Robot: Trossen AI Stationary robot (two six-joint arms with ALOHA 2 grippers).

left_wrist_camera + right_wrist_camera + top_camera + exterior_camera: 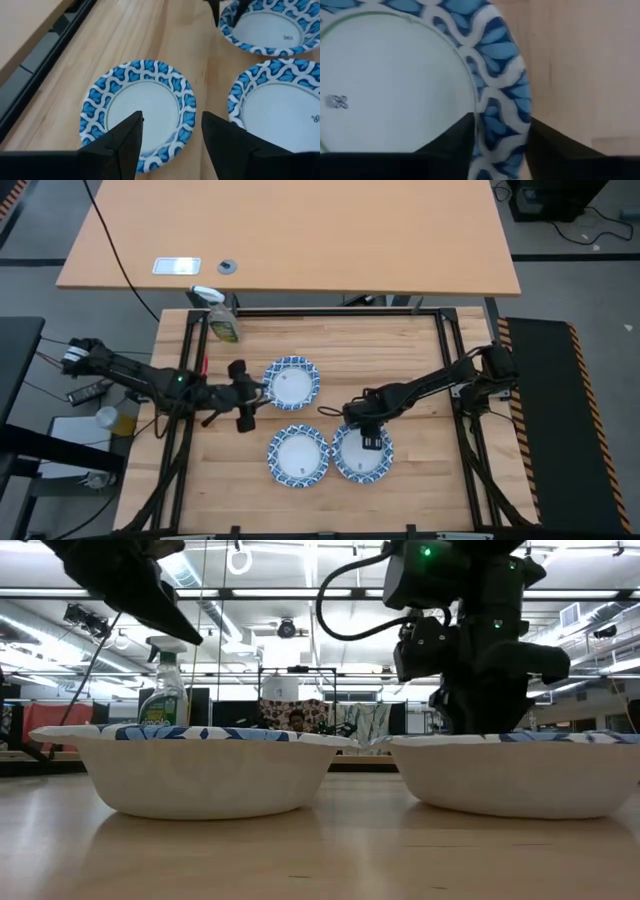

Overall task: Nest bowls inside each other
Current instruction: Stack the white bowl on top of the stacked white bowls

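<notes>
Three blue-rimmed white bowls stand on the wooden table: a far bowl [291, 382] [137, 112], a near left bowl [299, 455] [205, 770] and a near right bowl [362, 452] [520, 775]. My left gripper [262, 388] [172, 122] is open and hangs well above the table, by the far bowl's left rim as seen from above, slanting down from the table's left. My right gripper [370, 442] [500, 122] points down at the near right bowl's far rim, its fingers apart with the patterned rim between them. My right gripper comes from above with one finger [457, 145] inside the near right bowl's far rim [502, 107] and the other finger outside it. The bowl rests flat on the table. Whether the fingers touch the rim, I cannot tell.
A green-yellow spray bottle [222, 320] [165, 690] stands at the table's far left corner. Black frame rails [445, 350] run along the table's edges. Bare wood lies to the right of the bowls and along the far edge.
</notes>
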